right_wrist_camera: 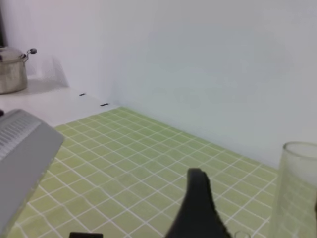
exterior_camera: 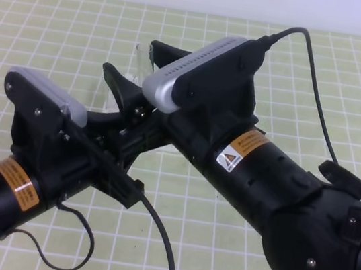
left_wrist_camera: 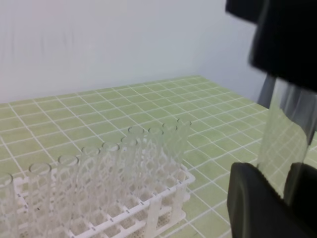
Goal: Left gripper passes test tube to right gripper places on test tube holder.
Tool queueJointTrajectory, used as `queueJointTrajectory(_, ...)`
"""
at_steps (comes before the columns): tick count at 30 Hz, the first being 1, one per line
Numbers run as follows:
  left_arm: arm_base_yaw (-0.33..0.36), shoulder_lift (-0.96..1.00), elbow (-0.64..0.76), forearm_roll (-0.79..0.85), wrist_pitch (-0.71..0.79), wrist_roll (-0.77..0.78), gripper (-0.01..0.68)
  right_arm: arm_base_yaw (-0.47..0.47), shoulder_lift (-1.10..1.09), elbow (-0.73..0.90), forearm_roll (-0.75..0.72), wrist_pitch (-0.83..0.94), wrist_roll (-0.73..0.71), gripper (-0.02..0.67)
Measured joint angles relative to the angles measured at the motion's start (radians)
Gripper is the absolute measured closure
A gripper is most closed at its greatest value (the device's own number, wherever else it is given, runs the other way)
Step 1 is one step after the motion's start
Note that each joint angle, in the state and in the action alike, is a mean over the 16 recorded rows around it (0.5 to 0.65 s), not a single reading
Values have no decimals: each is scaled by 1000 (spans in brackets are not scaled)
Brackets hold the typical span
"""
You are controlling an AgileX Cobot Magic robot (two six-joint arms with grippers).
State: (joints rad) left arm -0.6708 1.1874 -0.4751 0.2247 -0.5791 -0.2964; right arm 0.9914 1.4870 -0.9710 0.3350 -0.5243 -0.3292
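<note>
In the left wrist view the clear test tube (left_wrist_camera: 285,134) stands upright between my left gripper's (left_wrist_camera: 286,186) two black fingers, which are shut on its lower part. A black finger (left_wrist_camera: 287,44) of my right gripper hangs over the tube's top. The right wrist view shows the tube's open rim (right_wrist_camera: 297,188) close to the right edge, inside my open right gripper (right_wrist_camera: 257,210). From above, both grippers meet mid-table: the left gripper (exterior_camera: 114,98), the right gripper (exterior_camera: 149,59), the tube (exterior_camera: 141,61) between them. The white test tube holder (left_wrist_camera: 163,198), with several clear tubes, stands behind the two grippers, mostly hidden by them.
A green gridded mat (exterior_camera: 353,72) covers the table. Both arms' grey camera modules (exterior_camera: 190,68) crowd the middle, and black cables (exterior_camera: 318,81) loop beside them. A metal pot (right_wrist_camera: 12,69) sits on a white counter far left, with a white wall behind.
</note>
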Motion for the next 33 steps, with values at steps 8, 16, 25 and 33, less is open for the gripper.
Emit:
queueJointTrajectory(8, 0, 0, 0, 0, -4, 1, 611, -1, 11, -7, 1, -3, 1, 357)
queueJointTrajectory(16, 1, -1, 0, -2, -14, 4, 649, -1, 12, -7, 1, -10, 1, 509)
queueJointTrajectory(25, 1, -2, 0, -2, -13, 11, 627, -2, 12, -7, 0, -11, 1, 551)
queueJointTrajectory(33, 0, -1, 0, -2, -10, 17, 450, -2, 4, -7, 0, -12, -1, 554)
